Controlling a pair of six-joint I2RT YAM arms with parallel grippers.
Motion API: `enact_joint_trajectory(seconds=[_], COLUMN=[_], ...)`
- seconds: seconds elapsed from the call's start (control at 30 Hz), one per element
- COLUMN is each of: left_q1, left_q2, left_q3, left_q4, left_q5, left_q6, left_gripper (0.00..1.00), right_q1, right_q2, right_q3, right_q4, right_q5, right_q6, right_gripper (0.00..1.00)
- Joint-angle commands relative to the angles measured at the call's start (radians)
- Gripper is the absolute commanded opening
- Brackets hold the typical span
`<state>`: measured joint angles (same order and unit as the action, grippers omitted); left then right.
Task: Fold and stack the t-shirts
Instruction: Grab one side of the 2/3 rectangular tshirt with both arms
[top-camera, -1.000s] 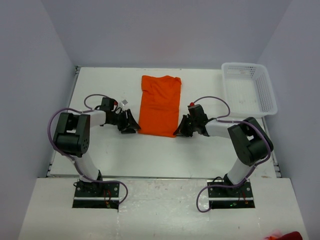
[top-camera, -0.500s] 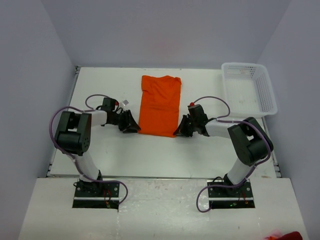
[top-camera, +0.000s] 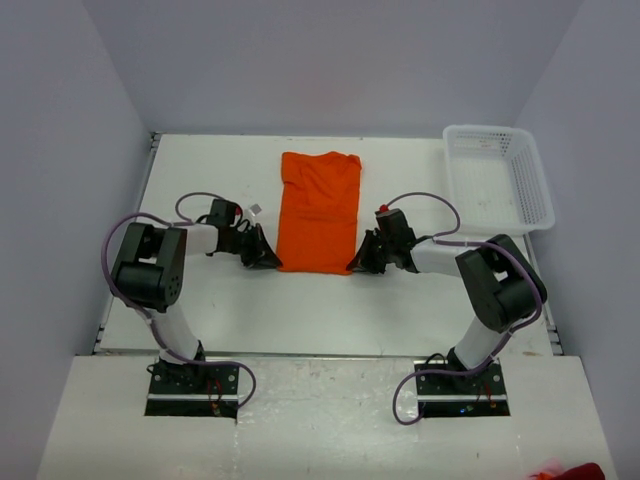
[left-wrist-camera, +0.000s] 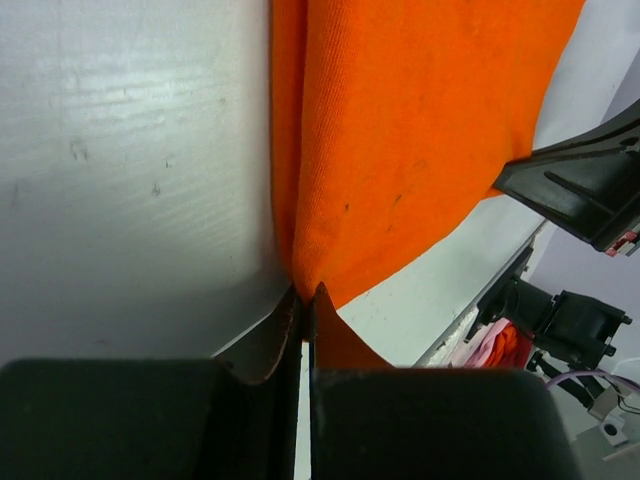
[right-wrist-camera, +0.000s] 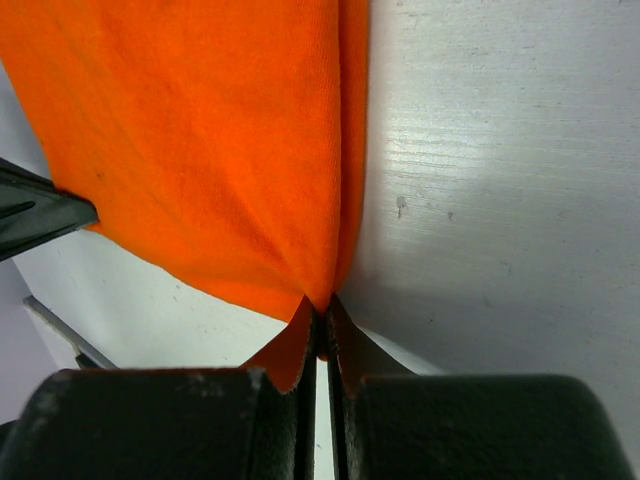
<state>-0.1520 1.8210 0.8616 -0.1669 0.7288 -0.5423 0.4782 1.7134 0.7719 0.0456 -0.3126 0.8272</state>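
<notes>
white table (top-camera: 320, 310) between pale grey walls fills the top view. we see the orange t-shirt (top-camera: 320, 212) lying as a long strip at centre, with the white basket (top-camera: 497, 178) at upper right. our left gripper (left-wrist-camera: 303, 300) and right gripper (right-wrist-camera: 320, 312) are each pressed together, pinching a near corner of the cloth.

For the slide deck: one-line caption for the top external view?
Left claw and right claw pinch the near corners of the folded t-shirt on the table; basket at far right.

Even bright light, wrist foregrounds perhaps blurred
</notes>
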Motion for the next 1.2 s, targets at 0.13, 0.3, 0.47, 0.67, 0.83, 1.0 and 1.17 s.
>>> enact_joint_trajectory(seconds=[0.13, 0.3, 0.47, 0.67, 0.83, 1.0, 1.17], left_q1=[-0.003, -0.012, -0.055, -0.142, -0.149, -0.149, -0.149], left_q2=[-0.147, -0.290, -0.478, -0.691, -0.792, -0.802, -0.807], left_q3=[-0.142, -0.243, -0.326, -0.401, -0.437, -0.441, -0.377], left_q4=[0.017, 0.015, -0.028, -0.069, -0.123, -0.140, -0.172], left_q5=[0.034, 0.055, 0.044, 0.015, 0.000, -0.003, -0.045], left_q6=[-0.011, -0.039, -0.077, -0.171, -0.188, -0.180, -0.156], left_gripper=[0.00, 0.00, 0.00, 0.00, 0.00, 0.00, 0.00], right_q1=[0.043, 0.103, 0.192, 0.282, 0.326, 0.356, 0.379], right_q2=[-0.090, -0.188, -0.302, -0.481, -0.578, -0.591, -0.580], right_q3=[-0.049, -0.103, -0.146, -0.194, -0.217, -0.218, -0.175], right_q4=[-0.171, -0.231, -0.294, -0.381, -0.438, -0.467, -0.481], right_q5=[0.136, 0.193, 0.237, 0.294, 0.311, 0.336, 0.385], right_q6=[-0.071, -0.079, -0.047, 0.030, 0.069, 0.079, 0.052], right_gripper=[0.00, 0.00, 0.00, 0.00, 0.00, 0.00, 0.00])
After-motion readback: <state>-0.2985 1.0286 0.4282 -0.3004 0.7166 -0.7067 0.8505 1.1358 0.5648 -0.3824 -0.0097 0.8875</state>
